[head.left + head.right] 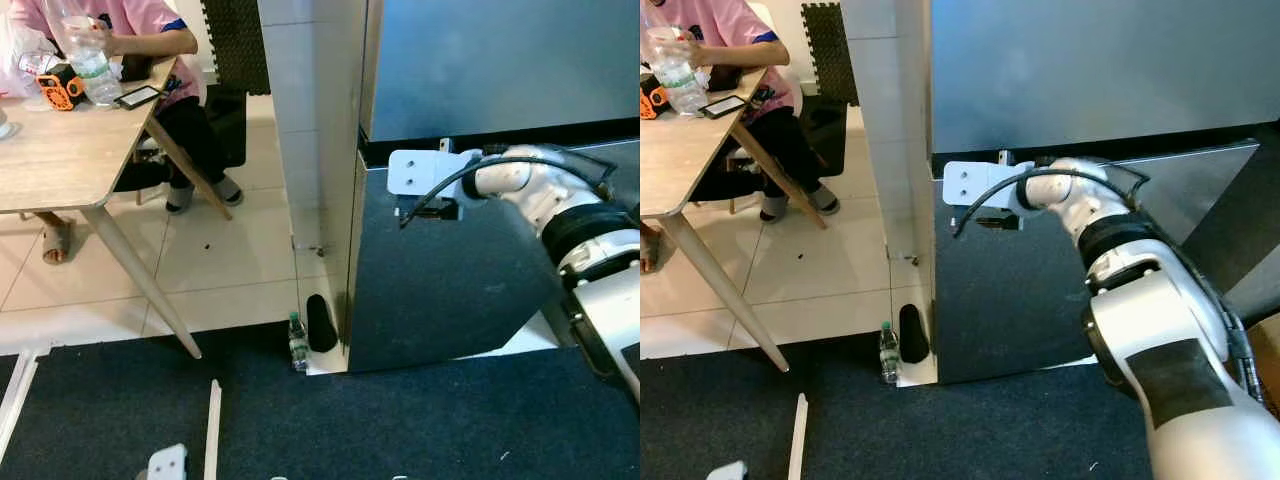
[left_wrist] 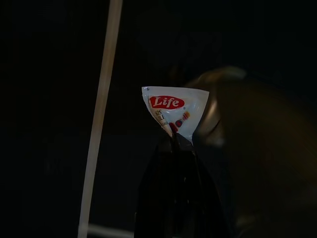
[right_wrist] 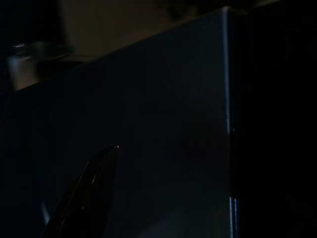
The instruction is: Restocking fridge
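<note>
The left pincer (image 2: 173, 144) is closed tight on the corner of a small white packet (image 2: 176, 111). The packet sticks up past the black fingers, and white writing on a red oval says "Life". There are smaller marks under that word, too tiny to read. It is very dark around the left pincer, with a pale strip (image 2: 99, 119) running beside it. The right arm (image 1: 1080, 205) reaches out to the fridge (image 1: 1090, 90), and its white wrist sits by the dark gap between the top door and the bottom door (image 1: 1040, 290). The bottom door stands a little way out from the fridge. In the right wrist view one black finger (image 3: 86, 193) shows close against the dark door, but you cannot tell if the right pincer is open or closed. A white tiled pillar (image 1: 310, 130) stands just beside the fridge. At its foot a small bottle (image 1: 297, 342) stands on the floor next to a black shoe sole (image 1: 321, 323). Off to the left a person in a pink top (image 1: 130, 25) sits at a wooden worktop (image 1: 60, 150). On it are a clear bottle (image 1: 90, 60), an orange thing (image 1: 58, 88) and a phone (image 1: 138, 96).
</note>
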